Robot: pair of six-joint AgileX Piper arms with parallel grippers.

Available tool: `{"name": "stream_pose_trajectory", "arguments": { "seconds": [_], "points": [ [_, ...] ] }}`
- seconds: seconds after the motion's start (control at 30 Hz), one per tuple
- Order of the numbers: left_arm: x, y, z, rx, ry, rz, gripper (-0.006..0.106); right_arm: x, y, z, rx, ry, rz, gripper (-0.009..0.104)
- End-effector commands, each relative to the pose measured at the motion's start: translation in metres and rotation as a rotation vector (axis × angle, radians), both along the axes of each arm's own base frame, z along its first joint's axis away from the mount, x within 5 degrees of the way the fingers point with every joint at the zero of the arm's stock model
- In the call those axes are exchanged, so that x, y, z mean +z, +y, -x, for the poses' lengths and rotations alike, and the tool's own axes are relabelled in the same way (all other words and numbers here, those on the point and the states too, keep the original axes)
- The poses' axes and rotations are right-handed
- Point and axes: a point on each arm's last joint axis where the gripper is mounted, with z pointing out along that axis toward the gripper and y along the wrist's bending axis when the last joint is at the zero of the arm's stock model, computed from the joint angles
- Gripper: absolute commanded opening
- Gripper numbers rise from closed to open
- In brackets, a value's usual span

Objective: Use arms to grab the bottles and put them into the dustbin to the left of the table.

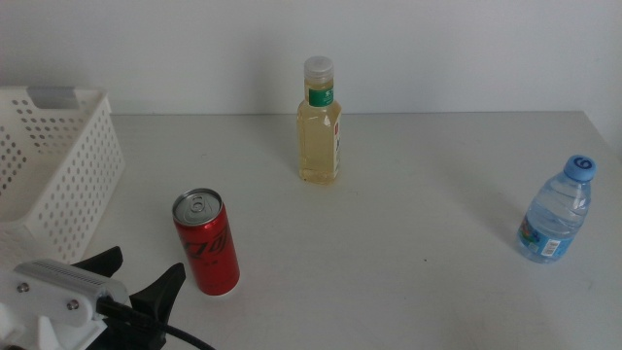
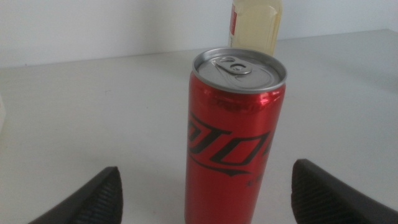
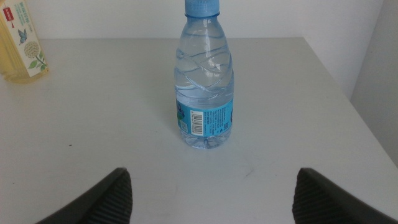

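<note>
Dustbin: the white perforated dustbin [image 1: 58, 165] stands beyond the left tool and a little to its outer side, at the counter's left end; nothing shows inside it from here.
Left tool: the left tool [image 1: 136, 282] hovers above the counter [image 1: 418, 204], jaws spread wide, holding nothing.
Red can: the red can [image 2: 233, 134] stands upright just ahead of the left tool, lined up between its jaws but not touched by either.
Yellow bottle: the yellow bottle [image 1: 319, 122] stands upright well beyond the can, further out from the left tool.
Water bottle: the water bottle [image 3: 205, 81] stands upright straight ahead of the right tool, near the counter's right edge.
Right tool: the right tool [image 3: 211, 199] is out of the middle view; its jaws are wide apart and empty.
Risk, left: I judge the tall, narrow can could tip if one jaw reaches it first.
Risk, right: a nudge could topple the water bottle and roll it off the nearby edge.
</note>
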Motion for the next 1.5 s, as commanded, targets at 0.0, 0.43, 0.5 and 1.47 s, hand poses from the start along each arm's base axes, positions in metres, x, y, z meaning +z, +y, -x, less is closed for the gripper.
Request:
{"name": "stream_pose_trajectory", "arguments": {
  "seconds": [0.0,0.43,0.5,1.47],
  "points": [
    [0.007,-0.001,0.0,-0.005,-0.077,0.053,0.092,0.011,-0.001,0.0,-0.012,-0.107,0.031,0.066],
    [-0.001,-0.015,-0.021,-0.084,-0.055,0.036,0.092,0.011,-0.001,0.0,-0.012,-0.107,0.031,0.066],
    [-0.002,-0.018,-0.027,-0.102,-0.047,0.035,0.092,0.011,-0.001,0.0,-0.012,-0.107,0.031,0.066],
    [-0.023,-0.041,-0.092,-0.137,0.009,0.043,0.092,0.011,-0.001,0.0,-0.012,-0.107,0.031,0.066]
  ]
}}
